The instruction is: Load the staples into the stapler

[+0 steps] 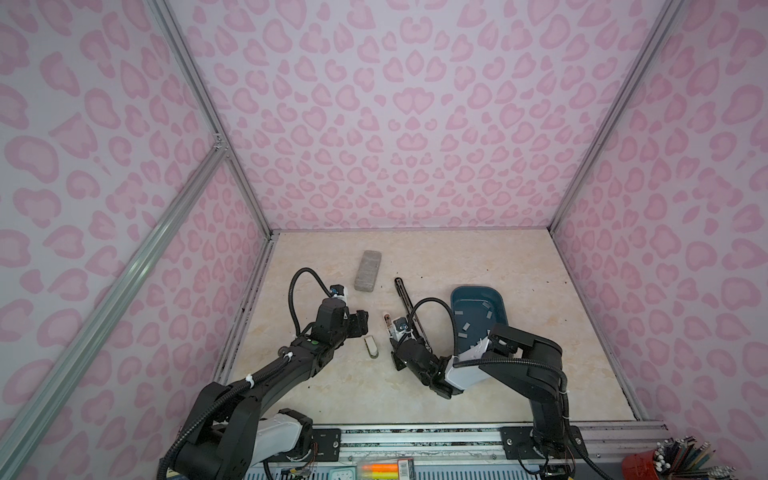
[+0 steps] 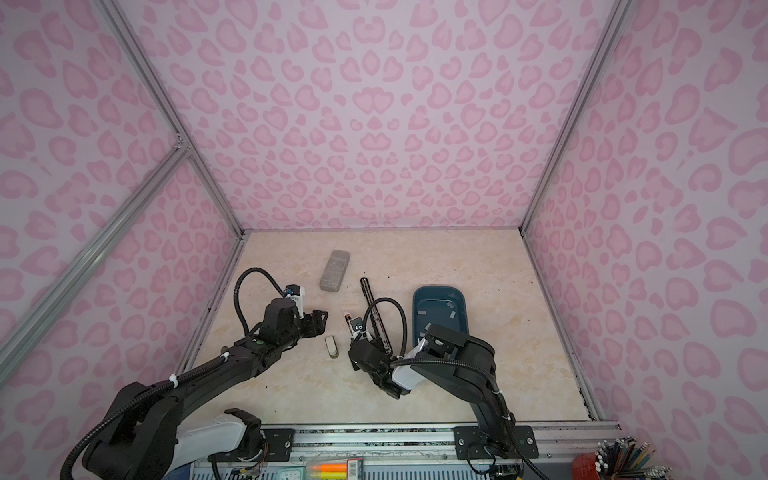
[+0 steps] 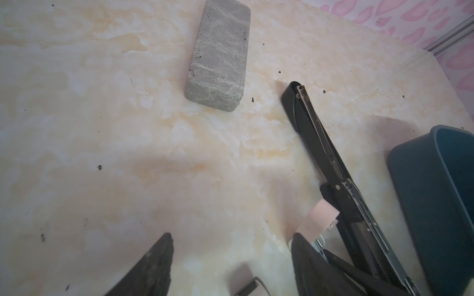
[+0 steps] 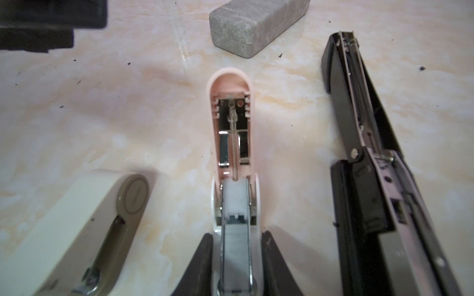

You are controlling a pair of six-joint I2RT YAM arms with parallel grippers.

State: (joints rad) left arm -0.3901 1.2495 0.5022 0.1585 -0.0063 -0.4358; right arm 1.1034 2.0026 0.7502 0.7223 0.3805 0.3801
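Observation:
Three staplers lie on the marble table. A small pink stapler (image 4: pixel 232 123) lies hinged open, with a grey strip of staples (image 4: pixel 236 251) in its metal channel. My right gripper (image 4: pixel 237 235) straddles that channel, and its fingers rest against the stapler's sides (image 1: pixel 387 322). A long black stapler (image 1: pixel 405 299) (image 4: pixel 372 153) lies opened flat just to its right. A cream stapler (image 1: pixel 371 346) (image 4: pixel 77 230) lies to its left. More loose staples (image 1: pixel 464 328) lie in the blue tray (image 1: pixel 478 287). My left gripper (image 1: pixel 361 322) (image 3: pixel 230 243) hovers open and holds nothing.
A grey speckled block (image 1: pixel 368 270) (image 3: pixel 218 59) lies behind the staplers. The tray (image 3: pixel 410 166) stands right beside the black stapler (image 3: pixel 320 143). Pink patterned walls close in three sides. A red pencil cup (image 1: pixel 640 461) stands outside the front rail.

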